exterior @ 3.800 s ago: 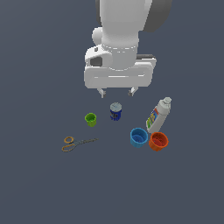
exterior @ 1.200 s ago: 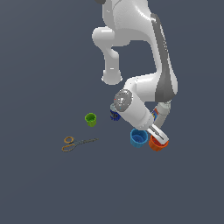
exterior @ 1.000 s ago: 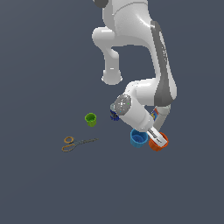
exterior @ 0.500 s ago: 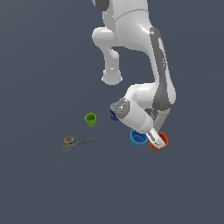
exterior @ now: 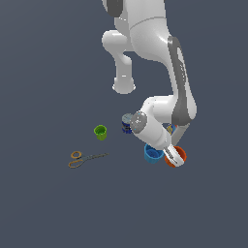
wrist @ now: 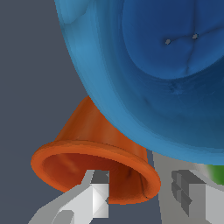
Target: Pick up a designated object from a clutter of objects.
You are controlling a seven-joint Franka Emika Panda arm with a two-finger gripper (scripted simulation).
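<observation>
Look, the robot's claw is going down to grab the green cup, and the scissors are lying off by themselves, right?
Not the green cup. The claw is down at the orange cup, right beside the blue cup; the wrist view shows its fingers at the orange rim. The green cup stands apart. The scissors do lie by themselves, as the exterior view shows.

Three cups stood on the floor: one orange cup (exterior: 178,155), one blue cup (exterior: 152,154) and one smaller green cup (exterior: 100,131). There was one blue can (exterior: 127,123) with a grey lid, partly hidden behind the arm. One pair of orange-handled scissors (exterior: 85,158) lay apart from them. One bottle (exterior: 170,129) barely showed behind the arm. That made six items.
</observation>
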